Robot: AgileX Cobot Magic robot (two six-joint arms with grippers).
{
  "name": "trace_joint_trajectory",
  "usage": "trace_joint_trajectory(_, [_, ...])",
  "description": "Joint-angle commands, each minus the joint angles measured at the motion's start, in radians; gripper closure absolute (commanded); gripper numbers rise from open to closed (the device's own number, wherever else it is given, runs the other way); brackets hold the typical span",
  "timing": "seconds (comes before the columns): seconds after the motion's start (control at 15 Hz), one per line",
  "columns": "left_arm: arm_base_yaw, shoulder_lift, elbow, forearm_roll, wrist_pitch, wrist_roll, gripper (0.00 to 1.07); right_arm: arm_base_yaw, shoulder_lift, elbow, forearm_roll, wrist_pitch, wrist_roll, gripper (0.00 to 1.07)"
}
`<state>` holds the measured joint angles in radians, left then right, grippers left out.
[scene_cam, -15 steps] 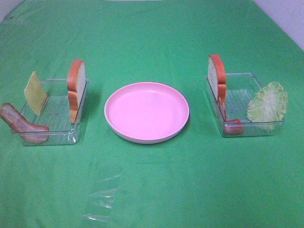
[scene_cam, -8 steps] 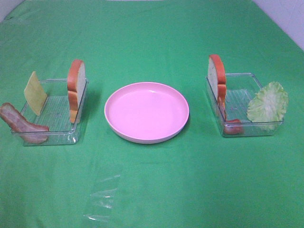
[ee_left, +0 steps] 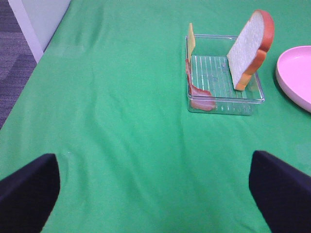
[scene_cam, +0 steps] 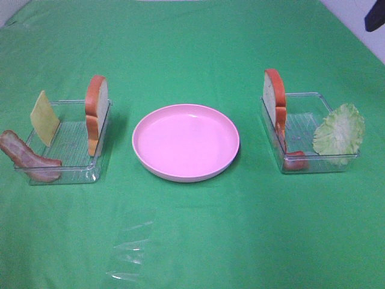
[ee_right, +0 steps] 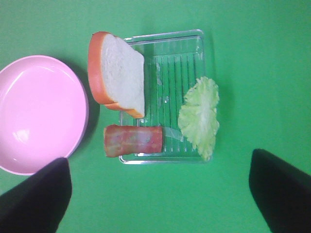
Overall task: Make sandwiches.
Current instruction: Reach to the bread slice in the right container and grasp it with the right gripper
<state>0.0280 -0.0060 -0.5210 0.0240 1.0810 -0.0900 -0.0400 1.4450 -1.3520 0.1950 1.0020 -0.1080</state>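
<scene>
1. Standing on edge in the left tray (scene_cam: 72, 139), the left bread slice (scene_cam: 96, 111) leans against the tray wall nearest the plate (scene_cam: 185, 142).
2. The left tray sits near the left edge of the table (scene_cam: 192, 241), which is covered with green cloth.
3. The cheese square (scene_cam: 44, 118) stands tilted at the tray wall farthest from the plate.
4. The bacon strip (scene_cam: 27, 158) hangs over the near outer corner of the left tray.
5. The plate sits at the middle of the table, between the two trays and apart from both.
6. The right tray (scene_cam: 304, 123) sits near the right edge of the table.
7. The right bread slice (scene_cam: 274, 99) stands on edge against the tray wall nearest the plate.
8. The bacon piece (scene_cam: 295, 161) lies in the near corner of the right tray, on the plate side.
9. The lettuce leaf (scene_cam: 340, 129) leans on the outer wall of the right tray and overhangs its rim.
10. The left gripper (ee_left: 153, 162) is spread wide above bare cloth and holds nothing.
11. The right gripper (ee_right: 158, 162) is spread wide above the right tray and holds nothing.
</scene>
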Motion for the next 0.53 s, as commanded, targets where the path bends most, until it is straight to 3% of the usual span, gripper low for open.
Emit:
trace_joint_trajectory(0.07, [-0.004,-0.003,0.002,0.000,-0.002,0.000,0.07,0.111,0.102,-0.083,-0.051,0.017,-0.006,0.13])
trace_joint_trajectory(0.33, [-0.004,-0.003,0.002,0.000,-0.002,0.000,0.07,0.261,0.288,-0.224,-0.174,0.019,0.100,0.14])
trace_joint_trajectory(0.53, [-0.004,-0.003,0.002,0.000,-0.002,0.000,0.07,0.264,0.394,-0.300,-0.182,0.035,0.117,0.14])
